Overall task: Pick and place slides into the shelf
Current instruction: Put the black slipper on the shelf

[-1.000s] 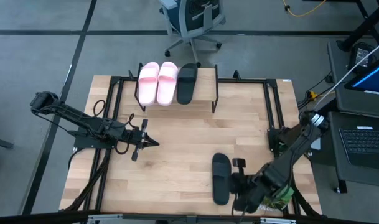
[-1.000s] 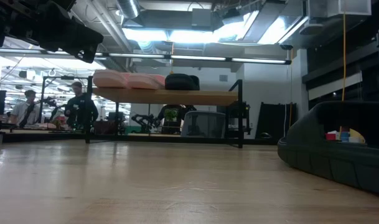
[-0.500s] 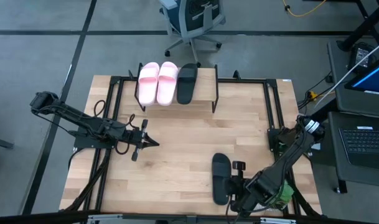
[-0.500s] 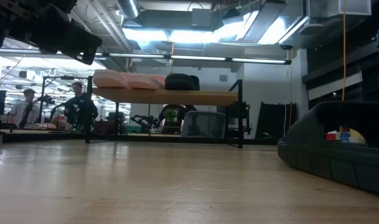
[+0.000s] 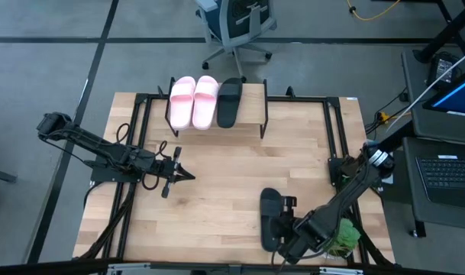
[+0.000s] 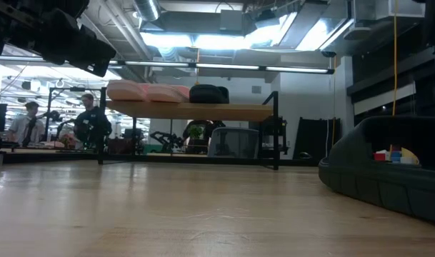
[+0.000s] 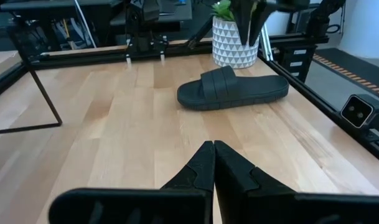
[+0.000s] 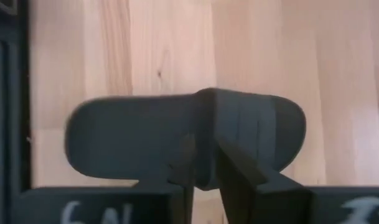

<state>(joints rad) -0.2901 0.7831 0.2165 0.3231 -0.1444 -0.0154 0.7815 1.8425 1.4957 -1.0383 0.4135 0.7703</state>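
Black slide (image 5: 270, 218) flat on the desk (image 5: 217, 176) near its front right, wide strap up, sole dark and ridged; two pale pink slides (image 5: 192, 101) and another black slide (image 5: 229, 101) side by side on the shelf (image 5: 251, 107) at the far edge. Right pincer (image 5: 287, 223) low over the near slide, arm bent in from the right, fingers (image 8: 239, 177) parted narrowly above it. Left pincer (image 5: 188, 175) closed to a point, hovering at mid-left.

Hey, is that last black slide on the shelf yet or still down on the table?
Still on the table. The black slide lies flat near the front edge; the shelf holds three others.
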